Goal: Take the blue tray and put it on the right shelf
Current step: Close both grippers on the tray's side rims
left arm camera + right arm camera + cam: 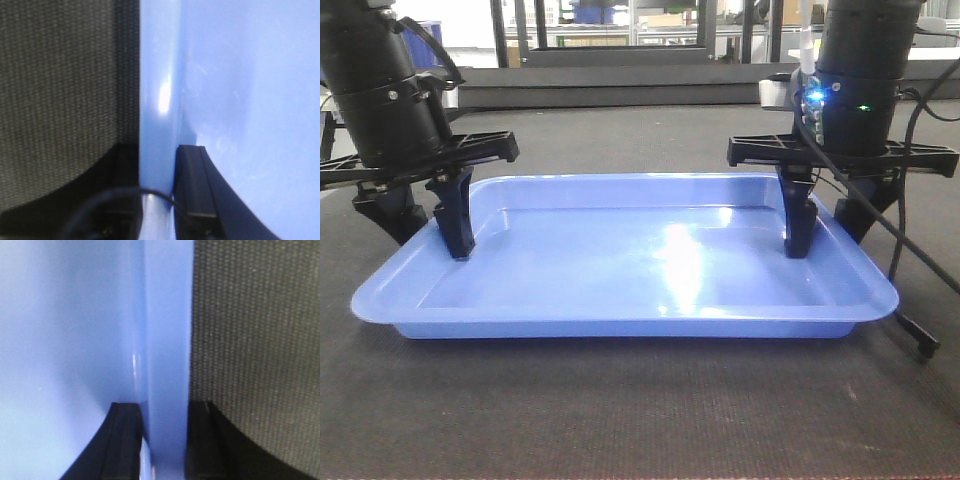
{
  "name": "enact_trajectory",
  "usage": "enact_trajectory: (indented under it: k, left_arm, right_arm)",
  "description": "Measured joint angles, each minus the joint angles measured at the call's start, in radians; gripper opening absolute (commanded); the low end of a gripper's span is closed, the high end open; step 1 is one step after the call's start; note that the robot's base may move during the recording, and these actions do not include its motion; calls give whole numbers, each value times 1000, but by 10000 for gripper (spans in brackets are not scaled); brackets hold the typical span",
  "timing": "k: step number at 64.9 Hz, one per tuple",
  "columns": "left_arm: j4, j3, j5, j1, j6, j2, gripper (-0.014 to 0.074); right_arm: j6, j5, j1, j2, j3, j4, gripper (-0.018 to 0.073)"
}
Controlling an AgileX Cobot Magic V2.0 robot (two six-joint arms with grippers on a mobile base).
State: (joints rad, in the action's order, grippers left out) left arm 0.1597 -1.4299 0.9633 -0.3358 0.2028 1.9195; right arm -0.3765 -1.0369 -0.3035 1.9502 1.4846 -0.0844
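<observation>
Dark woven mat [620, 420]; black metal frame [610, 55] behind

Nothing legible from where I stand. The blue tray [620, 326] carries no mark I can read. Whatever may be printed on the tan box [665, 18], far back at twelve o'clock, is too small and blurred to make out. The two wrist views show no lettering either.

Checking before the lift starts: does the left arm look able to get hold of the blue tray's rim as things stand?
Probably yes: the left gripper straddles the blue tray at its rim, one finger inside, one outside over the mat, seemingly pinching it; nothing lies in between.
</observation>
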Motion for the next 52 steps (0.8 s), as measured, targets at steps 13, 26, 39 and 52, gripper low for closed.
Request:
enact_trajectory:
  k: [13,26,39,52]
  left_arm:
    - [3,0,0,0,0,0,-15]
    - [4,0,0,0,0,0,-15]
    - [4,0,6,0,0,0,-15]
    - [4,0,8,0,0,0,-15]
  right_arm:
    - [0,0,0,0,0,0,288]
    - [0,0,0,0,0,0,287]
    - [-1,0,0,0,0,0,287]
    - [-1,0,0,0,0,0,287]
